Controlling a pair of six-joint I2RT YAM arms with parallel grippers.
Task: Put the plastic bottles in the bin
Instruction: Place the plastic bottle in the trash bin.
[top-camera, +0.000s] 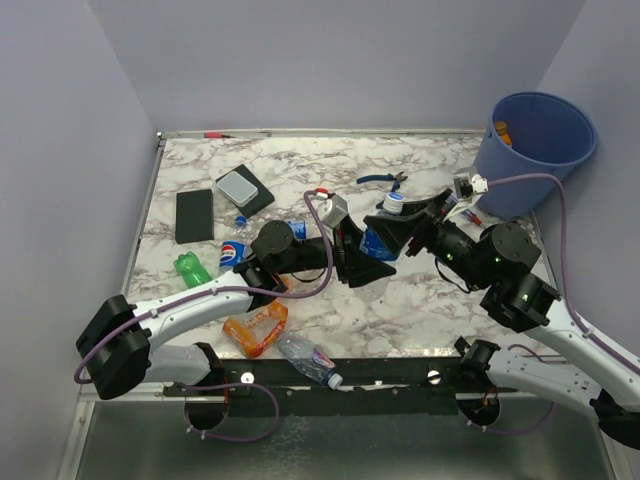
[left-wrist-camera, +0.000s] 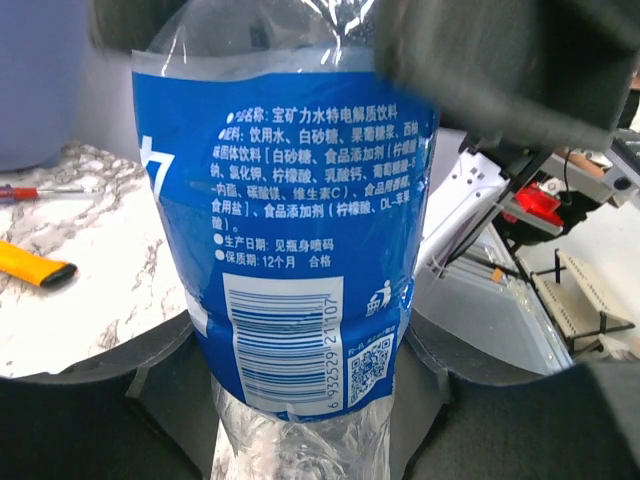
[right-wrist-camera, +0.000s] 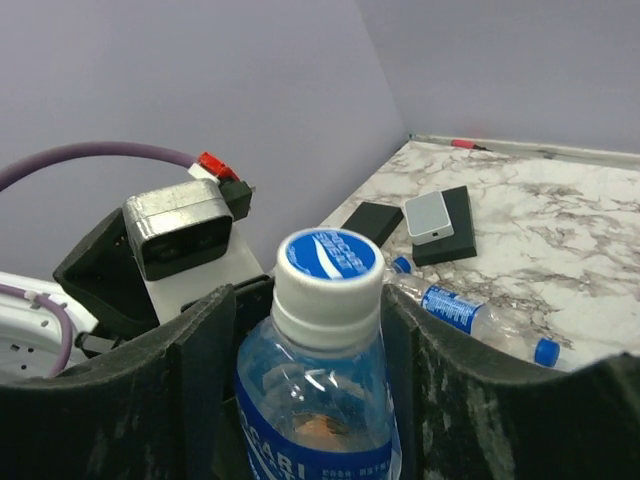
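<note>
Handover point: one blue-labelled bottle (top-camera: 380, 240) between two grippers.
The left gripper (left-wrist-camera: 300, 400) clamps its lower body; the right gripper (right-wrist-camera: 310, 370) is opening around its shoulder below the cap (right-wrist-camera: 330, 258). The bin (top-camera: 545, 150) stands well apart, beyond the right gripper.

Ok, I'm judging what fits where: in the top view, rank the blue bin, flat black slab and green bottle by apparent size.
Largest: the blue bin, by a wide margin.
Next: the flat black slab.
Smallest: the green bottle, a bit smaller than the slab beside it.
</note>
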